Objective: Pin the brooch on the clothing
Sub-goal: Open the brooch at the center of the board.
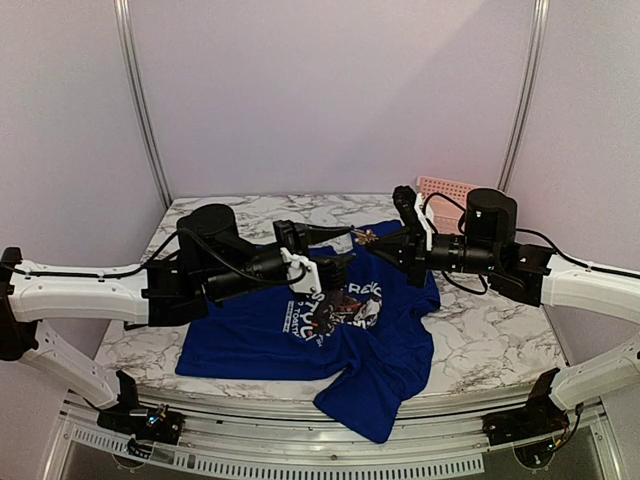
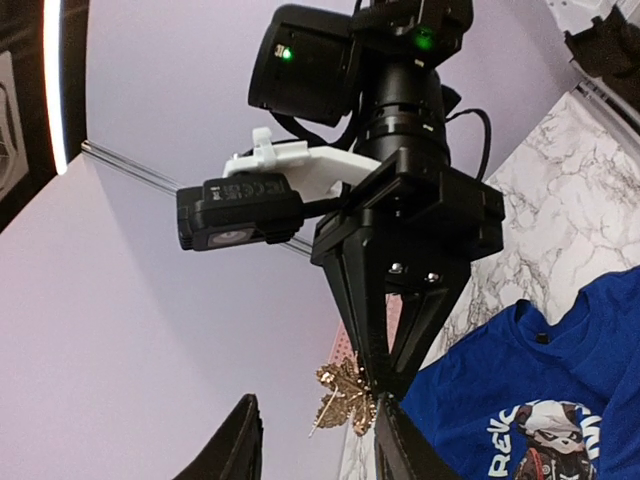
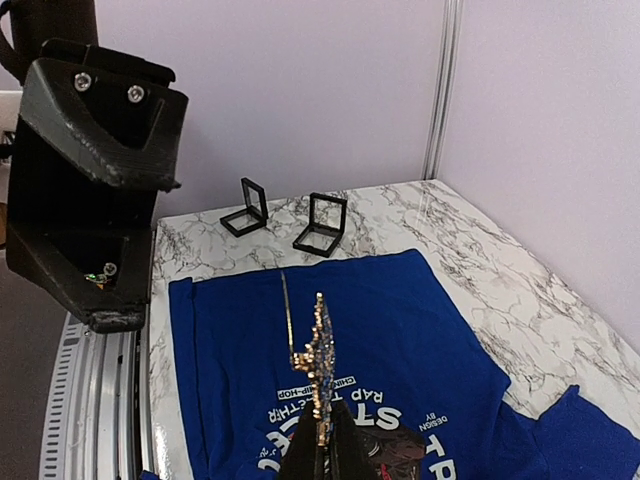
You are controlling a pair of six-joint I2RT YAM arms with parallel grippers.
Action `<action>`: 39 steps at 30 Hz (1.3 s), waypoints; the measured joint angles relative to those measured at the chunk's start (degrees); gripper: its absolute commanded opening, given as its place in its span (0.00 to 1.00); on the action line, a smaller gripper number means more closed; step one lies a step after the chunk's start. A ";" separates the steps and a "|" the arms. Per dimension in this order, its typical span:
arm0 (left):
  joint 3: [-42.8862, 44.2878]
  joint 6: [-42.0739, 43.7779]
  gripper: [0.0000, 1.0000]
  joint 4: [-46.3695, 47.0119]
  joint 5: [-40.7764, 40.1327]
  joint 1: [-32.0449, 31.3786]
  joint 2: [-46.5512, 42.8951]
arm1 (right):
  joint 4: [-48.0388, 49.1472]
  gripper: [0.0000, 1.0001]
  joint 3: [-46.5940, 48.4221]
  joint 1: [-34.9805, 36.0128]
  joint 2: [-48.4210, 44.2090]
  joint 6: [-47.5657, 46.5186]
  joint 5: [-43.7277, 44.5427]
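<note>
From above, the T-shirt point(image 1: 270, 345) lies spread over the middle of the marble table point(image 1: 490, 340), print up, with one part drooping over the near edge. Above the shirt's far edge the right gripper point(image 1: 383, 243) is pinched tight on a gold brooch point(image 1: 367, 238). The left gripper point(image 1: 345, 250) faces it just beside the brooch, jaws partly apart and holding nothing. A pink basket point(image 1: 445, 187) sits at the far right corner

In the left wrist view its own fingers point(image 2: 238, 445) stand apart at the bottom. The leaf-shaped brooch point(image 2: 343, 393) hangs just above the gap, clamped by the right gripper point(image 2: 381, 388)

In the right wrist view the brooch point(image 3: 320, 355) stands upright in the closed jaws, its pin point(image 3: 286, 305) angled clear, over the T-shirt point(image 3: 400, 320). Two small black frames point(image 3: 322, 225) stand near the table's left edge
</note>
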 measured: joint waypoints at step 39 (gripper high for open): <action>4.15 18.34 0.22 -0.72 -4.70 3.06 5.81 | -0.46 0.00 1.60 0.20 0.72 1.55 -0.46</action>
